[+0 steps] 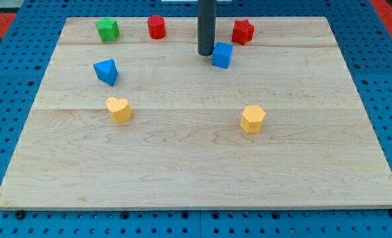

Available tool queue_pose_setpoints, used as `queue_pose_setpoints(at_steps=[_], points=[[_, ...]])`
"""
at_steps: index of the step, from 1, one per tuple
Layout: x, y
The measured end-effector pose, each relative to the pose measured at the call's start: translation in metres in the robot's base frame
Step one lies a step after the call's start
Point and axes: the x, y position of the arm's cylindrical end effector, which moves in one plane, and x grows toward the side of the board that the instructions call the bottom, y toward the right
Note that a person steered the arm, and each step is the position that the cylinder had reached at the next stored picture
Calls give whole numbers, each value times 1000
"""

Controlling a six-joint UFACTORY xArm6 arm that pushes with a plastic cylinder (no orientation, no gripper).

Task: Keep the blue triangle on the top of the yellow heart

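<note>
The blue triangle (106, 71) lies on the board's left side. The yellow heart (119, 109) sits just below it and slightly to the right, with a small gap between them. My tip (205, 53) stands near the view's top centre, far to the right of both. It is right beside the left edge of a blue cube (222, 55); I cannot tell if it touches it.
A green block (107, 29) and a red cylinder (156, 27) sit along the top edge at left. A red star-like block (242, 31) sits at top right of the rod. A yellow hexagon-like block (252, 119) lies at right of centre. The wooden board (196, 185) rests on a blue pegboard.
</note>
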Motion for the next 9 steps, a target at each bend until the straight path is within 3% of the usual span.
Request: queue_pose_setpoints(at_steps=[1, 2, 3, 4, 5, 7, 8, 9], points=[[-5, 22], [17, 70], [43, 62], [37, 9], [38, -84], [21, -145], [21, -215], [23, -232]])
